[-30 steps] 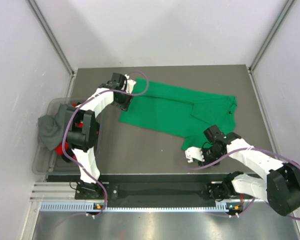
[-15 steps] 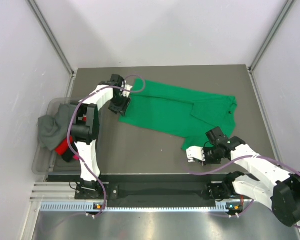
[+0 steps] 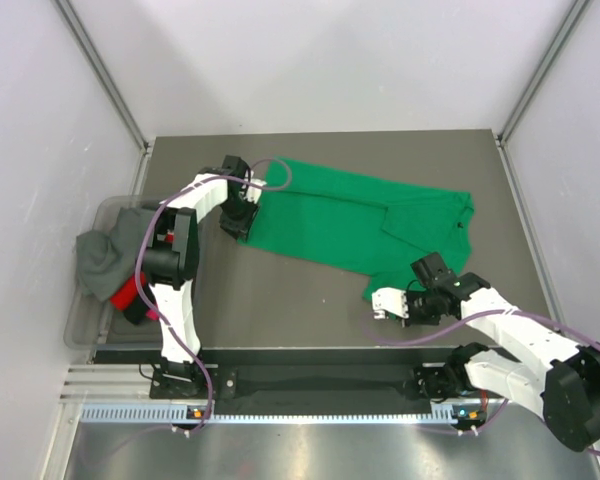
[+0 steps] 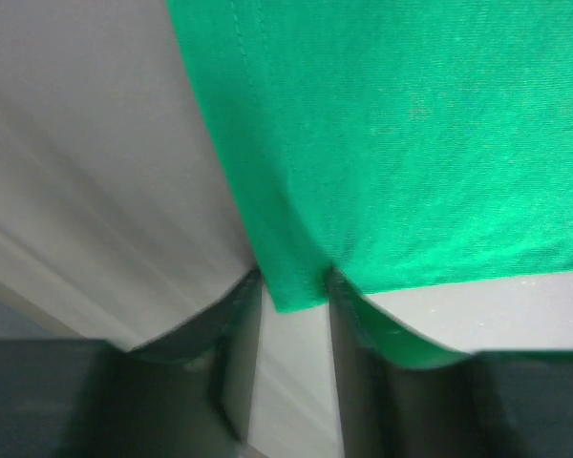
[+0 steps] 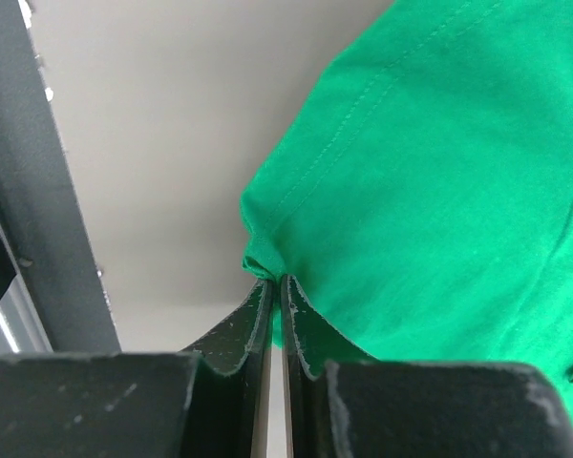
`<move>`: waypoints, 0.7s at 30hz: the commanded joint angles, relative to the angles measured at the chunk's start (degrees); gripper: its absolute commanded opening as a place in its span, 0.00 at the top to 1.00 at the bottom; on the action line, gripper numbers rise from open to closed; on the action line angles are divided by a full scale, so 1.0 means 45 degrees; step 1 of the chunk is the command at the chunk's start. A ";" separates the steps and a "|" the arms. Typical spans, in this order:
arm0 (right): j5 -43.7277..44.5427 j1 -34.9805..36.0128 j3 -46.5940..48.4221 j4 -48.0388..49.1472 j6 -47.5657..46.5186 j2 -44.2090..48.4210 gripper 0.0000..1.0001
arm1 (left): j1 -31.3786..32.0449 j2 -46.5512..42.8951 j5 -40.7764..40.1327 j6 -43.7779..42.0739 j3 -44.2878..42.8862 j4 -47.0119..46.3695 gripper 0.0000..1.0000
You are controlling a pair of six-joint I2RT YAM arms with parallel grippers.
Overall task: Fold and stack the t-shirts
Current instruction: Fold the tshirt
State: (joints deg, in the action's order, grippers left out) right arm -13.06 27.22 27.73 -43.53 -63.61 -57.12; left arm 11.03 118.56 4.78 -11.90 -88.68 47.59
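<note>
A bright green t-shirt [image 3: 350, 215] lies spread flat across the middle of the table. My left gripper [image 3: 233, 227] is at the shirt's near left corner. In the left wrist view [image 4: 294, 286] its jaws stand apart with the corner of the green cloth [image 4: 401, 143] between them, in a blurred picture. My right gripper [image 3: 379, 300] is at the shirt's near edge, low over the table. In the right wrist view [image 5: 275, 281] its jaws are pressed together on a bunched fold of the green hem [image 5: 263, 253].
A clear plastic bin [image 3: 83, 322] stands at the table's left edge. It holds a grey shirt [image 3: 102, 255] hanging over its rim, and red cloth [image 3: 128, 293]. The black base rail [image 3: 310, 380] runs along the near edge. Grey walls stand on three sides.
My left gripper has moved down the shirt's left edge towards its near corner. My right gripper has shifted slightly away from me at the near edge. The shirt itself lies much as before.
</note>
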 commanded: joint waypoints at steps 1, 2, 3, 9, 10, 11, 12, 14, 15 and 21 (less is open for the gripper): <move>0.0031 0.0181 0.0011 0.0649 0.0308 0.0018 0.96 | -0.0029 0.0058 0.0383 -0.0051 0.0099 0.0420 0.68; 0.0089 0.0162 -0.0009 0.0823 0.0463 0.0096 0.96 | -0.0029 0.0175 0.0500 -0.0051 0.0002 0.0458 0.80; 0.0186 0.0161 -0.0009 0.0883 0.0542 0.0116 0.96 | -0.0029 0.0215 0.0598 -0.0051 -0.0077 0.0517 0.89; 0.0655 -0.0228 0.0517 0.1197 0.1635 0.1148 1.00 | -0.0029 -0.0018 0.0697 -0.0109 -0.0701 0.0732 1.00; 0.0695 -0.0519 0.0634 0.1216 0.1811 0.1286 1.00 | -0.0029 -0.0097 0.0658 -0.0129 -0.0838 0.0790 1.00; 0.0714 -0.0735 0.0887 0.1216 0.2160 0.1404 1.00 | -0.0029 -0.0233 0.0599 -0.0148 -0.1207 0.0926 1.00; 0.0715 -0.0950 0.1006 0.1197 0.2357 0.1540 1.00 | -0.0029 -0.0311 0.0618 -0.0226 -0.1423 0.1024 1.00; 0.0520 -0.1828 0.1395 0.1157 0.2747 0.1639 1.00 | -0.0029 -0.0371 0.0657 -0.0304 -0.2162 0.1297 1.00; 0.0307 -0.2179 0.1513 0.1177 0.2827 0.1659 1.00 | -0.0009 -0.0371 0.0735 -0.0421 -0.2399 0.1395 1.00; -0.0787 -0.5342 0.2919 0.1606 0.3296 0.0667 1.00 | 0.0011 0.0448 0.0794 -0.0636 -0.4372 0.2078 1.00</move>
State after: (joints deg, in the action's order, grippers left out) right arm -12.93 7.44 36.45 -38.74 -51.29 -51.70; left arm 11.09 118.85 7.66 -13.34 -103.83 54.11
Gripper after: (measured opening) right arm 0.011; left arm 0.013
